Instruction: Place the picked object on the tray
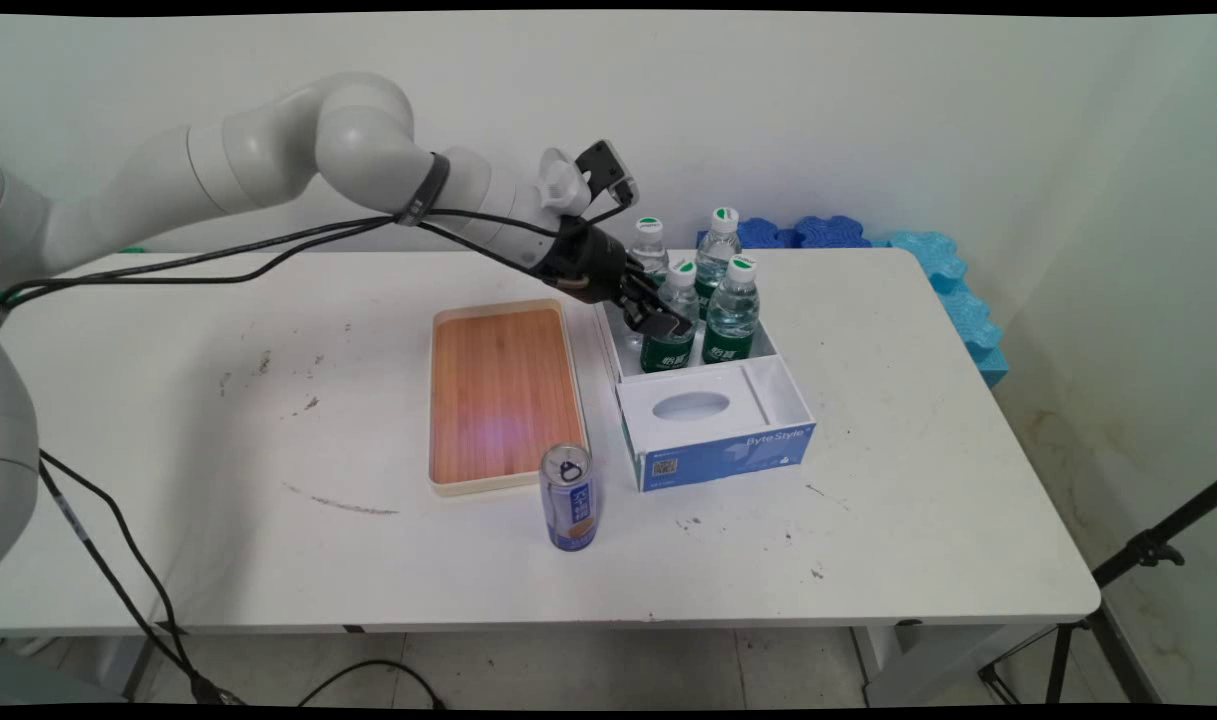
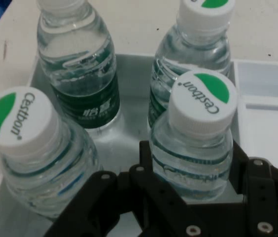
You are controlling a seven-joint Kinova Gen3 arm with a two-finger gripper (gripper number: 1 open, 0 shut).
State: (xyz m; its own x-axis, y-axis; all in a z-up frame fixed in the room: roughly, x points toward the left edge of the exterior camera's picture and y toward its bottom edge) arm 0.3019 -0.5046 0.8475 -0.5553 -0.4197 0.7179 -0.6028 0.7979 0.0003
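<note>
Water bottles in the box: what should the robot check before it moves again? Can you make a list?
1. Gripper lined up on the front bottle: ok.
2. Gripper squeezing that bottle firmly: cannot tell.
3. Its cap is on: ok.
4. Other three bottles standing in the white box: ok, but crowded close.
5. Blue can clear of the box: ok, but close.

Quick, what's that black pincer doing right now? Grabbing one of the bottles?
Pincer: closed around the near water bottle in the white box.
</note>
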